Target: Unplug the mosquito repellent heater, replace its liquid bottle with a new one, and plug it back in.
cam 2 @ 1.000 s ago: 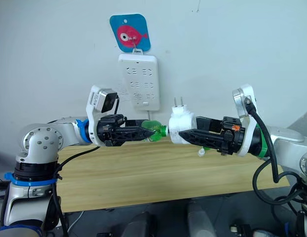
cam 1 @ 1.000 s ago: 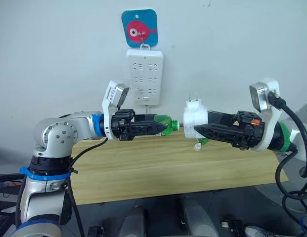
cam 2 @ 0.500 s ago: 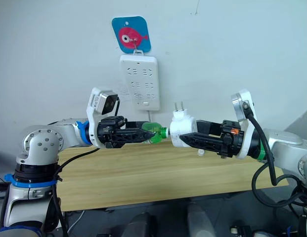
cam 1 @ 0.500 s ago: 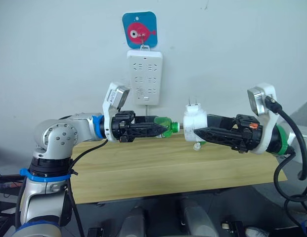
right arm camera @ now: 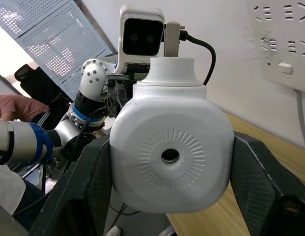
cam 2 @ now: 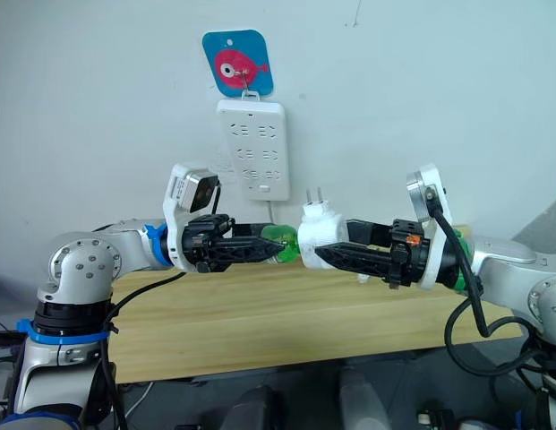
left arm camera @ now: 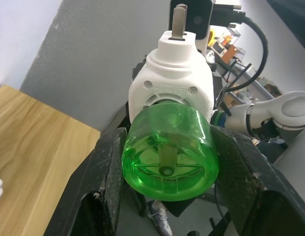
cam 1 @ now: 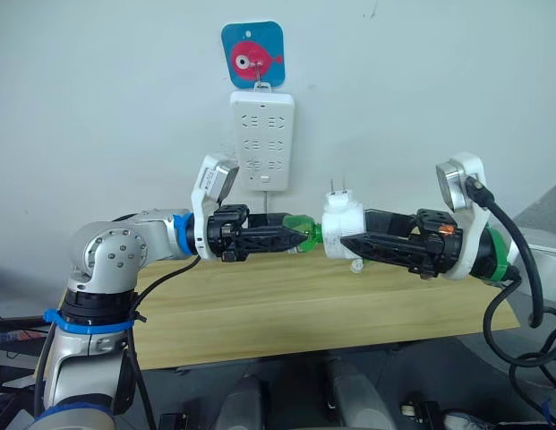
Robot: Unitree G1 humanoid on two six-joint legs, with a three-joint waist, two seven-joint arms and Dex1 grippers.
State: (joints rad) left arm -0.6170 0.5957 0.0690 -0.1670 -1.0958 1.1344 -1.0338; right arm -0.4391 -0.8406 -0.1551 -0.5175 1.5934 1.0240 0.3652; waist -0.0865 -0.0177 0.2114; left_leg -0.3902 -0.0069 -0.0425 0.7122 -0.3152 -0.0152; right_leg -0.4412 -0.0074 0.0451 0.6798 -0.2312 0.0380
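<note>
My left gripper (left arm camera: pixel 167 177) pinches the translucent green liquid bottle (left arm camera: pixel 168 152); its neck meets the small white rounded plastic heater (cam 1: pixel 342 224), clamped in my right gripper (right arm camera: pixel 169 157) above the wooden worktop's (cam 1: pixel 286 313) back edge. My left wrist view shows the bottle's base; my right wrist view shows the vent hole (right arm camera: pixel 170 156). The joint stays visible in my eye views.

Power strip (cam 1: pixel 261 140) below fish hook (cam 1: pixel 252 55)

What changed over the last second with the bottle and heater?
The right gripper carried the mosquito repellent heater toward the left gripper, closing the gap until the green bottle met the heater's base. Both grips stayed shut; the power strip stayed on the wall.
</note>
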